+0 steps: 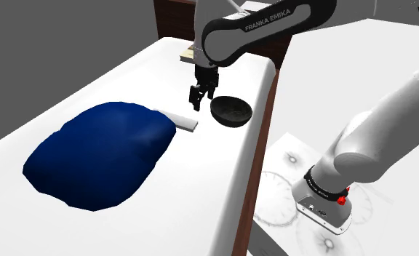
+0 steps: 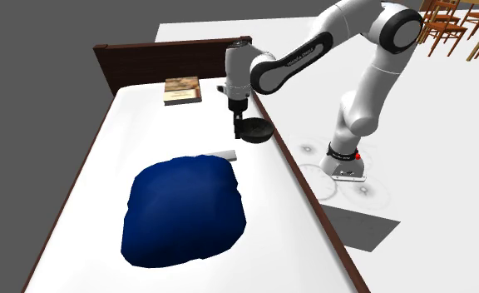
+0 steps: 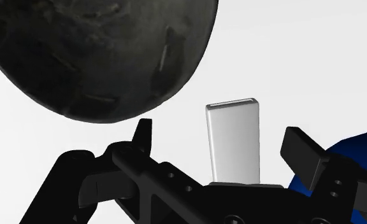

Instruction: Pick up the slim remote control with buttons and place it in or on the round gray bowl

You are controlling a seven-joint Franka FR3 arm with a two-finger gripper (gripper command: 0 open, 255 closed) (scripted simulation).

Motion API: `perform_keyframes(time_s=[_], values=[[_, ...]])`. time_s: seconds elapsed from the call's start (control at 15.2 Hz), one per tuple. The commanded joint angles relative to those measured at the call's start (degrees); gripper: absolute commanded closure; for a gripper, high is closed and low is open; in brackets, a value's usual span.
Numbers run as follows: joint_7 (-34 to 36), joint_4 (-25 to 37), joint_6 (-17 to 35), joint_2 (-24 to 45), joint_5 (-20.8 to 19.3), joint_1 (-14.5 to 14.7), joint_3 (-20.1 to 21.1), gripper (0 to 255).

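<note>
The all-black pincer [image 1: 201, 100] hangs wide open, gripping nothing, over the slim pale-grey remote [image 1: 185, 122] (flat on the white bed [image 1: 201, 196]). In the shoulder view, the round dark-grey bowl [image 1: 231, 111] sits at the remote's 3 o'clock.

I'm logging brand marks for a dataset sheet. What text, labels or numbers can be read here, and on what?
"FRANKA EMIKA": white letters on the black section of the white robot arm, shoulder view.
Same lettering in the second exterior view: too small to read.
Flat brown book: cover too blurred to read.
Slim pale grey remote control: no marks.
</note>
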Motion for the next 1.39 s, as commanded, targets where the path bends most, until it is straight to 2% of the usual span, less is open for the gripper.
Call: perform_keyframes(time_s=[0.0, 0.4, 0.92, 1.32], values=[[1.7, 2.8, 1.8, 4.5, -1.4, 0.5, 1.2, 0], [6.5, 11.4, 5.3, 17.1, -6.8, 2.8, 3.0, 0], [7.3, 9.3, 10.5, 20.4, -8.1, 3.2, 2.7, 0], [7.3, 9.3, 10.5, 20.5, -8.1, 3.2, 2.7, 0]])
